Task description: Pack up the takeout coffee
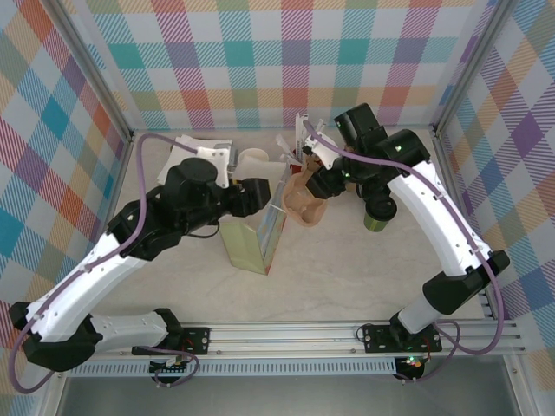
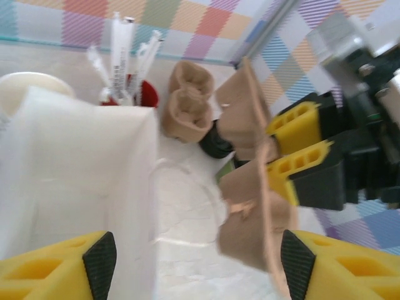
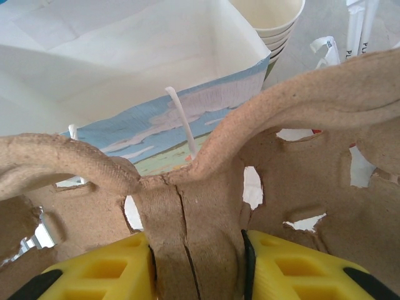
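The takeout coffee [image 1: 378, 217], an olive-green cup with a black lid, stands on the table at the right, partly under my right arm. A dark lid with green below it, likely the same cup [image 2: 215, 142], peeks out behind the brown pulp cup carrier [image 2: 250, 187]. My right gripper [image 3: 197, 265] is shut on the carrier's centre ridge [image 3: 187, 219] and holds the carrier [image 1: 303, 204] tilted beside the open paper bag [image 1: 254, 240]. My left gripper [image 2: 198, 262] is open at the bag's mouth, with the white bag wall [image 2: 81, 187] between its fingers [image 2: 100, 259] and nothing held.
A red cup of white stirrers [image 1: 299, 154] and a stack of cream paper cups [image 1: 253, 161] stand behind the bag. The stirrers [image 2: 125, 56] and the cream cups [image 3: 272, 19] are close to both grippers. Checked walls enclose the table on three sides.
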Controlling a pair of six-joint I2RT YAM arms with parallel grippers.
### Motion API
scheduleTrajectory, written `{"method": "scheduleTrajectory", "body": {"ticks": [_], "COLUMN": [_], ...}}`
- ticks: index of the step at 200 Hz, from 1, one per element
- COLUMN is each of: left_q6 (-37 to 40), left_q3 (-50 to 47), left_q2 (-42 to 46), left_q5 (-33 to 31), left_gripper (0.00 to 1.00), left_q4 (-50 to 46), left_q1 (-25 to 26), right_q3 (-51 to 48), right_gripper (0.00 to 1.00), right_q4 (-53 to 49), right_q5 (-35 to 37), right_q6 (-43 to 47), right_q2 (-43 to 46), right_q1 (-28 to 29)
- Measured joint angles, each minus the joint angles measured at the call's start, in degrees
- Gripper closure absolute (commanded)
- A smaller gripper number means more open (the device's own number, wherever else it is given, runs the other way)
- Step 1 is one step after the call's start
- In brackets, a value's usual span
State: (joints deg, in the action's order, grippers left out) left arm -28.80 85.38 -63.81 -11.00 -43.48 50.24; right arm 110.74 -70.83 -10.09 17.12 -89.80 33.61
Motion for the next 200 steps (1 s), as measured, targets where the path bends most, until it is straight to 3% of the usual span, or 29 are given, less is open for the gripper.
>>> {"method": "scheduleTrajectory", "body": {"ticks": [27,43,70,93,126,200], "left_q6": [-0.9,-1.8,-1.8,-0.5,3.5,13.9], "left_q3": [-0.3,-0.8,-4.1,-7.1,-7.9,-9.5], "left_q2": [2.3,3.2,4.2,4.1,2.8,0.9], "left_q5": [-3.0,-2.4,2.3,6.9,10.5,10.3], "left_gripper": [0.22,0.22,0.22,0.22,0.22,0.23], "left_q4": [-6.9,-10.2,-12.0,-11.6,-9.2,-3.2], "left_q1": [-2.2,-6.9,-16.8,-21.1,-22.4,-22.9], "right_q3": [0.1,0.1,0.1,0.1,0.1,-0.2], "right_gripper": [0.63,0.63,0.63,0.63,0.63,0.63], "right_q4": [0.0,0.0,0.0,0.0,0.0,0.0], "right_q5": [0.0,0.0,-0.1,-0.2,-0.2,-0.2], "right_q6": [0.1,0.1,0.1,0.1,0.1,0.1], "right_q2": [-0.1,-0.1,-0.1,-0.1,0.1,1.4], "right_q1": [0.2,0.2,0.3,0.3,0.3,0.3]}}
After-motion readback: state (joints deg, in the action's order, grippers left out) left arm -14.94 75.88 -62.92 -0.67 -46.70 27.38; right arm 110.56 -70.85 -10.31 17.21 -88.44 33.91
